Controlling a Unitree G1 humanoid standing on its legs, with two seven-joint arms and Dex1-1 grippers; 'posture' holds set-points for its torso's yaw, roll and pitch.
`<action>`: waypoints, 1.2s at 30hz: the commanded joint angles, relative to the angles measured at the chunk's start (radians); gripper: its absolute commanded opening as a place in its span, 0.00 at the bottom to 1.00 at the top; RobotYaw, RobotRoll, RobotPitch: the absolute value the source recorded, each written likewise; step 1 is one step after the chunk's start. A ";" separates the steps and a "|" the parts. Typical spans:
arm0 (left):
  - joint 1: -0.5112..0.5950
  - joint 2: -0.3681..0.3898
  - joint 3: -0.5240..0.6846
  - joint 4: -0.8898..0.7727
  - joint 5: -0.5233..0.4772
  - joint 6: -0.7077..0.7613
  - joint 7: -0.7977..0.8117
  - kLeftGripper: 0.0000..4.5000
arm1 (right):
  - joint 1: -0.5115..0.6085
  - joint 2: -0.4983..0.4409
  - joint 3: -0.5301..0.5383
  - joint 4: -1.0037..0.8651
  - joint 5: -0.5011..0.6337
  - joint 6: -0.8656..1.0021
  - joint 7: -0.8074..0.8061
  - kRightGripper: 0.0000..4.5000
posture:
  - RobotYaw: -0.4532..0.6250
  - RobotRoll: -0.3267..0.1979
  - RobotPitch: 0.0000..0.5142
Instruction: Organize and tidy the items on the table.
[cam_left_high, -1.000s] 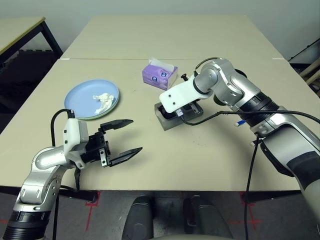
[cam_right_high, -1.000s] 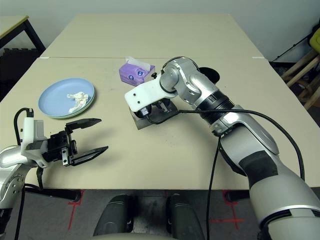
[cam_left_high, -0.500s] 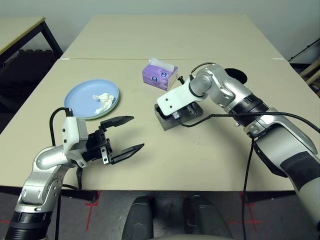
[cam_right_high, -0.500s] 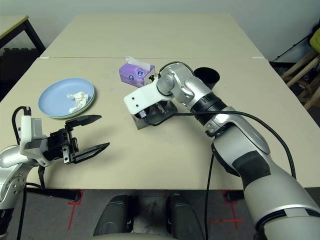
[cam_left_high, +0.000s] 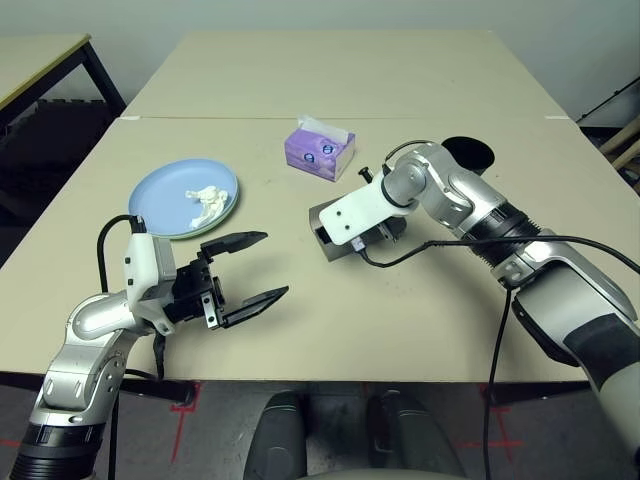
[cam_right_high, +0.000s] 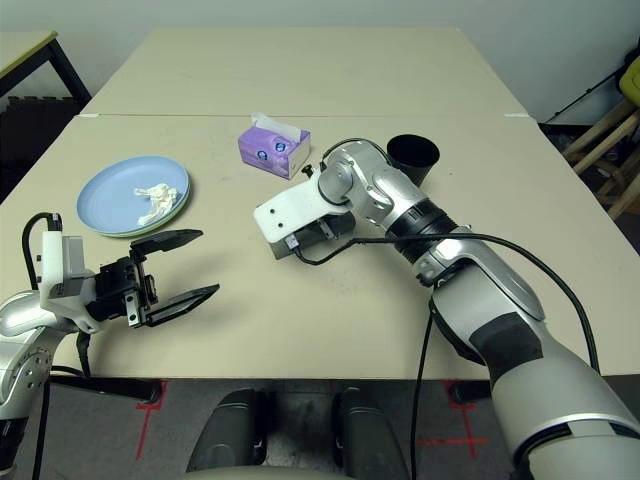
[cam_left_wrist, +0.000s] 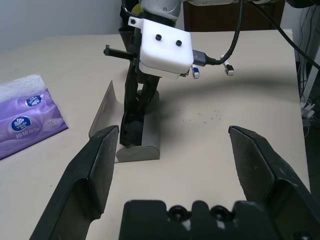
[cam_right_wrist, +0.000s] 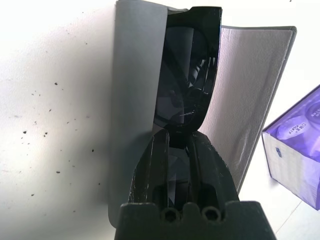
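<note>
Right gripper (cam_right_wrist: 182, 142): the two black fingers are closed on the black sunglasses (cam_right_wrist: 187, 75), pinching the middle of the folded frame. The sunglasses lie inside the open grey glasses case (cam_right_wrist: 132, 100), long axis along the case's trough, in line with the fingers. The case lid stands open on the side toward the purple tissue box (cam_left_high: 319, 151). The right forearm reaches in from the right edge of the table (cam_left_high: 400, 330), elbow raised, wrist bent down toward the case at mid-table.

Left gripper (cam_left_high: 245, 272): fingers spread wide, holding nothing, hovering above the near left area of the table. The left forearm is level, fingers pointing toward the case.

Printing on the tissue box is too small to read.

The blue plate (cam_left_high: 165, 195) sits toward the left edge, stacked on a green plate with only a sliver showing, with crumpled white tissue (cam_left_high: 207, 200) on it. The black cup (cam_right_high: 412, 156) stands upright beyond the right arm. Two white pens (cam_left_wrist: 212, 69) lie beyond the case, nearer the right edge.
</note>
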 joint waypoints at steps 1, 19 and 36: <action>-0.003 0.003 0.004 0.000 0.001 0.006 -0.003 1.00 | 0.006 0.002 -0.008 -0.016 0.006 0.016 0.000 0.32 | 0.61 0.62 0.18; -0.029 0.004 -0.001 0.034 0.014 -0.002 -0.013 1.00 | -0.004 -0.051 -0.124 -0.134 0.100 0.178 0.051 0.99 | 0.58 0.62 0.15; -0.056 0.013 -0.011 0.098 0.055 -0.042 -0.043 1.00 | 0.323 -0.130 -0.481 -0.624 0.475 0.673 -0.012 0.99 | 0.54 0.62 0.12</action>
